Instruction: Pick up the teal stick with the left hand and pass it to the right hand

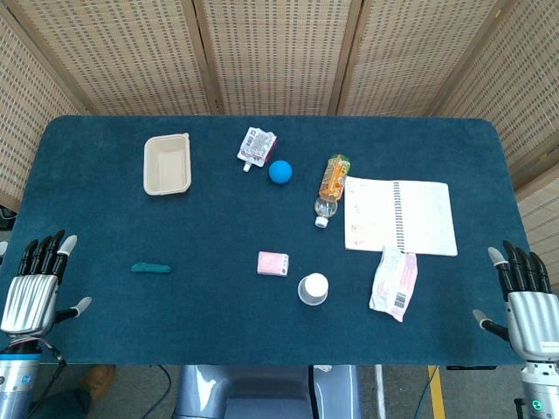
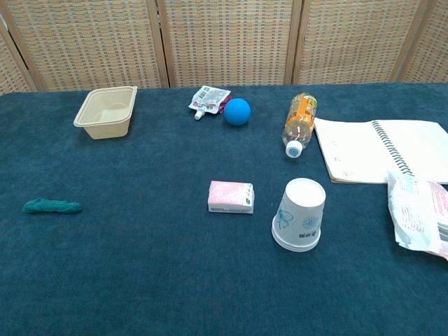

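Observation:
The teal stick (image 1: 150, 268) lies flat on the dark blue table toward the near left; in the chest view the teal stick (image 2: 52, 206) sits at the far left. My left hand (image 1: 37, 284) hovers at the table's near-left corner, fingers spread and holding nothing, about a hand's width left of the stick. At the near-right corner my right hand (image 1: 524, 297) is likewise open and empty. Neither hand shows in the chest view.
A beige tray (image 1: 166, 163), a small pouch (image 1: 257, 146) and a blue ball (image 1: 279, 171) lie at the back. An orange bottle (image 1: 331, 187), open notebook (image 1: 400, 216), crumpled packet (image 1: 394, 283), upturned paper cup (image 1: 314, 288) and pink box (image 1: 272, 263) fill the centre and right.

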{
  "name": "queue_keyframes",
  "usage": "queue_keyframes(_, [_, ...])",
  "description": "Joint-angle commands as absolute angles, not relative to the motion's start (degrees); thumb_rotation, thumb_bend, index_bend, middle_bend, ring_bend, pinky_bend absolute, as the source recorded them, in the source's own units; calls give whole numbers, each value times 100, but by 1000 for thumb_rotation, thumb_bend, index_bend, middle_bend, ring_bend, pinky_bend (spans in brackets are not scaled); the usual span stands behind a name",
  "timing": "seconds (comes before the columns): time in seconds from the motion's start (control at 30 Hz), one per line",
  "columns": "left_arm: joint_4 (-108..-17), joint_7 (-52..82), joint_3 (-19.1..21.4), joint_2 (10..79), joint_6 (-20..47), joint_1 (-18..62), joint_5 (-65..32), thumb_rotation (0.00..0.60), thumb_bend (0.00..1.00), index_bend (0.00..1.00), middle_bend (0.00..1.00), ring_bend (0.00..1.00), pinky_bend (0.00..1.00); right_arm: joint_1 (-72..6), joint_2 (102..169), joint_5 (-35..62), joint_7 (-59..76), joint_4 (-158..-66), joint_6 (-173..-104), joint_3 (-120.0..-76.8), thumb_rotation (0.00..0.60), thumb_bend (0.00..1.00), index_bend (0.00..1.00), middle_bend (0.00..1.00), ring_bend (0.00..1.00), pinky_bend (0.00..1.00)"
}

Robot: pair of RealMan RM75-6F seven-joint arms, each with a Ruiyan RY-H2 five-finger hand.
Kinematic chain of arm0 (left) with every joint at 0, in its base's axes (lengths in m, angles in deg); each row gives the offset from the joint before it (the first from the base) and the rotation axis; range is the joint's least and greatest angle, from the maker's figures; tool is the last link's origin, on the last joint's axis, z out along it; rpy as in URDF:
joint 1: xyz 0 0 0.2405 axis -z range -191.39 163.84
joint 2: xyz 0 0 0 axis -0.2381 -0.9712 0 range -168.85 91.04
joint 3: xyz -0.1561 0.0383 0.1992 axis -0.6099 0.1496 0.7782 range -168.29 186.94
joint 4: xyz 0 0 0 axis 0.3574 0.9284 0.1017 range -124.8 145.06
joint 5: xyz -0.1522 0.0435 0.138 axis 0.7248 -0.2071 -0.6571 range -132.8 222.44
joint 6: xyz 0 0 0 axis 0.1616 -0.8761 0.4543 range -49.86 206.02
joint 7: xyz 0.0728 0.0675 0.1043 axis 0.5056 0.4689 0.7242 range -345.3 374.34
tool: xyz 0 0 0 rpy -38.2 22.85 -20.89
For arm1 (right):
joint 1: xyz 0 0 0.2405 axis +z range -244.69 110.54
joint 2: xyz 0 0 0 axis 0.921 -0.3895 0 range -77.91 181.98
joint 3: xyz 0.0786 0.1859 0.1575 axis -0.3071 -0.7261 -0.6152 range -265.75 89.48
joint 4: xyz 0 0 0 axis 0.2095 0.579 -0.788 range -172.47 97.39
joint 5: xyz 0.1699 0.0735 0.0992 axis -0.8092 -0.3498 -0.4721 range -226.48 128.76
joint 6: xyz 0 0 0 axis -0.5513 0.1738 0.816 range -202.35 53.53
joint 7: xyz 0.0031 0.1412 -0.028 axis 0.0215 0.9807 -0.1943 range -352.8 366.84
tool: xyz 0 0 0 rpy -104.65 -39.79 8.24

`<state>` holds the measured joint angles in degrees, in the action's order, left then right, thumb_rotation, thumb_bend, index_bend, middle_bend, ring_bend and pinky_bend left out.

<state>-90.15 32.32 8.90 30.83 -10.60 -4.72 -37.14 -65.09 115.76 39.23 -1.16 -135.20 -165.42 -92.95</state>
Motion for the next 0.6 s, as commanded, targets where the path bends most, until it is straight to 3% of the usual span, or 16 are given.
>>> queue_keyframes(0.03, [-8980,3204,872,3095,-993,-467,-3730,600,0,0,0,0,0,-6501,11559,3919,-127,-13549,-16515,-9283,600,0,0,0,0,0])
queue_keyframes(0.23, [-8871,3189,852,3189,-699,-358,-3751,600,0,4,0,0,0,-6506,11556,3958,-101,-13562,-16516,-9267,600,0,0,0,0,0])
queue_keyframes(0.33, [-8737,3213,781,3315,-312,-195,-3543,600,20,111,0,0,0,-6497,11560,3959,-86,-13559,-16493,-9266,600,0,0,0,0,0])
queue_keyframes(0.47, [-8258,3394,535,3637,540,257,-2986,600,143,236,0,0,0,-6463,11580,3908,-94,-13535,-16412,-9278,600,0,0,0,0,0])
queue_keyframes(0.6, [-7685,3551,395,4076,935,547,-2745,600,211,347,0,0,0,-6440,11599,3875,-143,-13536,-16369,-9292,600,0,0,0,0,0])
